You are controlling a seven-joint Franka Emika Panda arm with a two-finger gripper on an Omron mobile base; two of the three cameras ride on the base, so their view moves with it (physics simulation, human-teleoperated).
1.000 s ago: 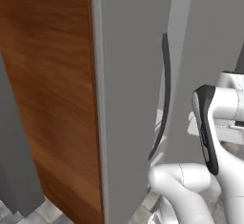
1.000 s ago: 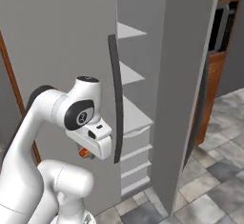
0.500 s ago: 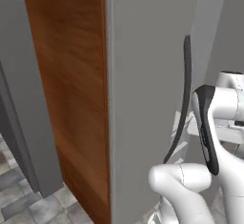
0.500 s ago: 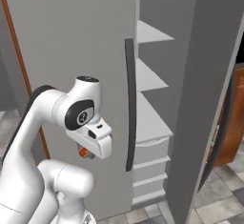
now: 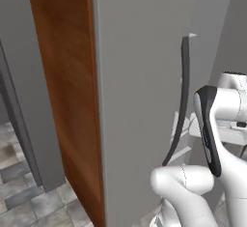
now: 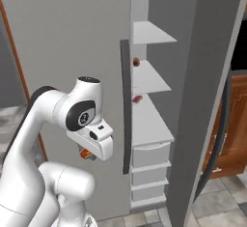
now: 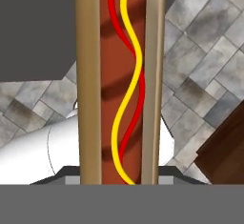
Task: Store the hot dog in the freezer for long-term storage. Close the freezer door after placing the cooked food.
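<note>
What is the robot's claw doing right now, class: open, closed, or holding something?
Claw: closed on the tan-bunned hot dog with red sausage and yellow squiggle, held low in front of the arm.

Freezer [image 6: 149,100] stands open, R of arm; shelves stacked, drawers below. Two small items on mid shelves. Freezer door [image 6: 212,91] swung out at far R. Hot dog [image 7: 119,82] in end effector [image 6: 87,152], low, L of shelves, above floor [image 7: 205,51].
</note>
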